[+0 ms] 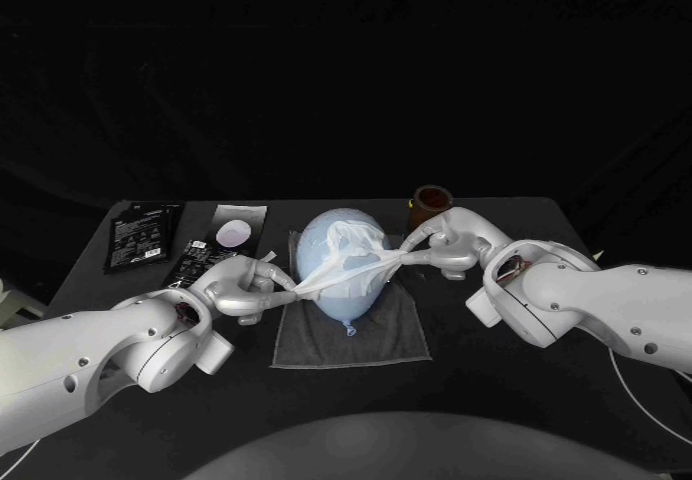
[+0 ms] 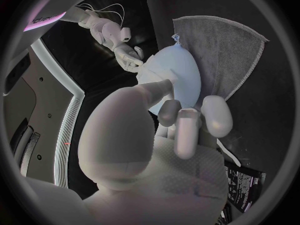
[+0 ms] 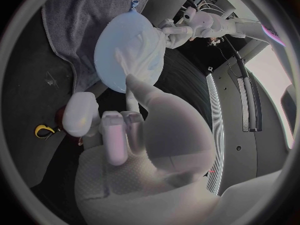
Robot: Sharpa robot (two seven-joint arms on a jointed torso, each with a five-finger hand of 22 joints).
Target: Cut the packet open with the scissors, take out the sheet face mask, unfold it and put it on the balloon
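From the head camera you see the balloon (image 1: 343,285) lying on a grey towel (image 1: 378,340) at the middle of the surface (image 1: 490,400). The white sheet mask (image 1: 346,243) drapes over it, pulled taut between both hands. Your left hand (image 1: 248,287) pinches one end and your right hand (image 1: 444,247) pinches the other. Dark packets (image 1: 142,235) lie near the far left corner, and a brown container (image 1: 431,203) stands behind the right hand.

The left wrist camera adds the towel's stitched edge and a packet close beside the left hand; curled fingers (image 2: 187,132) hide the pinch itself.

The right wrist camera shows a small yellow loop (image 3: 42,131) at the rim of the brown container, too small to identify.
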